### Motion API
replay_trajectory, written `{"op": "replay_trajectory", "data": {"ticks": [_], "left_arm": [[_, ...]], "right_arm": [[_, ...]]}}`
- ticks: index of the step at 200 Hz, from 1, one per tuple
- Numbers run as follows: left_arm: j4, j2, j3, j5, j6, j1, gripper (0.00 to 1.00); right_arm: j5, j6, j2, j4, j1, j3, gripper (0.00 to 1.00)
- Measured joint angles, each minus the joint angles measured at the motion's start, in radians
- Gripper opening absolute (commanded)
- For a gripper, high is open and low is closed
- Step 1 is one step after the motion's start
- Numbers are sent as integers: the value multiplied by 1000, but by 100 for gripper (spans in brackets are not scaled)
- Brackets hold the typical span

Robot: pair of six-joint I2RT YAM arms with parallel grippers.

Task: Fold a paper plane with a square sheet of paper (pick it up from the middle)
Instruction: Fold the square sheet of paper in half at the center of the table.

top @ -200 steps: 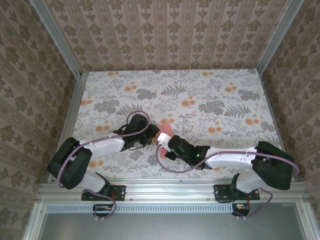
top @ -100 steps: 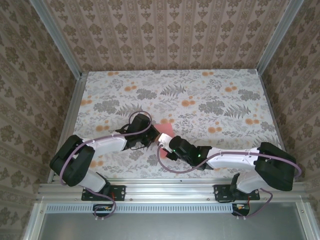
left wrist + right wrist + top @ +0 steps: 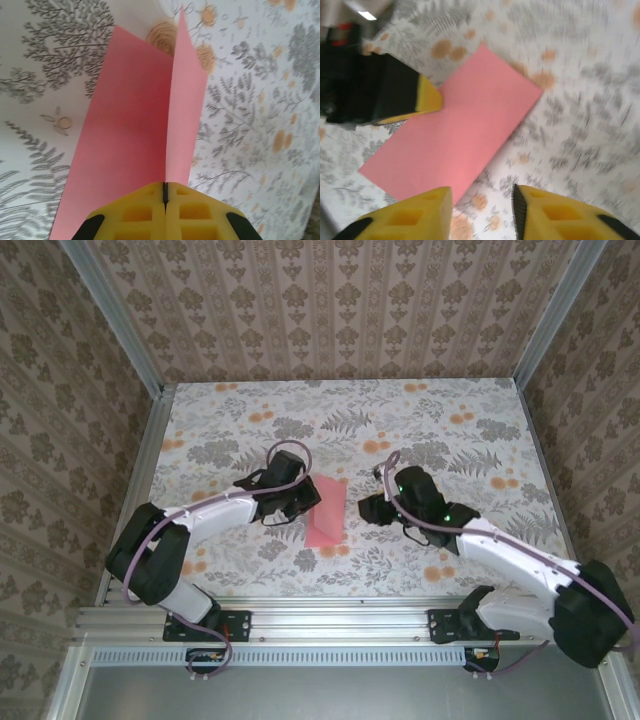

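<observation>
The square sheet of paper (image 3: 327, 510) is salmon pink and folded in half into a long rectangle on the flowered table (image 3: 420, 420). In the left wrist view one flap of the sheet (image 3: 125, 135) lies low while the other stands on edge, running into the closed yellow jaws. My left gripper (image 3: 303, 502) (image 3: 164, 192) is shut on the sheet's left edge. My right gripper (image 3: 368, 508) (image 3: 482, 197) hovers open just right of the sheet (image 3: 455, 135), touching nothing. The left gripper's yellow fingertip (image 3: 427, 97) shows there too. No paper plane shape is in view.
Aluminium rails (image 3: 330, 625) run along the near edge by both arm bases. Patterned walls (image 3: 330, 310) close in the back and sides. Bare tabletop stretches behind and to the right of the sheet.
My right gripper opened, let go of the paper and swung back to the right. My left gripper closed on the sheet, which now shows as a longer rectangle.
</observation>
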Motion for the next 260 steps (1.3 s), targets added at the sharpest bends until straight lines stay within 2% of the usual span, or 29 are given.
{"op": "replay_trajectory", "data": {"ticks": [13,31,70,106,149,189,210,237,260], "left_arm": [[-5,1,-7,14,27,4,0],[-4,16,-10,39,58,5,0],[-58,66,-7,33,133,-23,3],[-136,99,49,5,220,-55,8],[-200,135,132,-42,308,-120,10],[-235,141,142,-100,347,-164,11],[-236,143,142,-111,361,-179,16],[-235,145,142,-110,375,-190,28],[-237,145,142,-110,382,-189,30]], "right_arm": [[-130,98,95,14,-36,7,20],[-274,222,212,69,-40,8,17],[-418,426,364,219,-34,8,15],[-454,532,438,321,-30,2,15],[-460,588,483,378,-29,-32,14],[-448,624,522,427,-29,-77,14],[-452,619,536,452,-29,-83,14],[-462,604,547,472,-31,-83,14],[-462,570,546,453,-30,-78,14]]}}
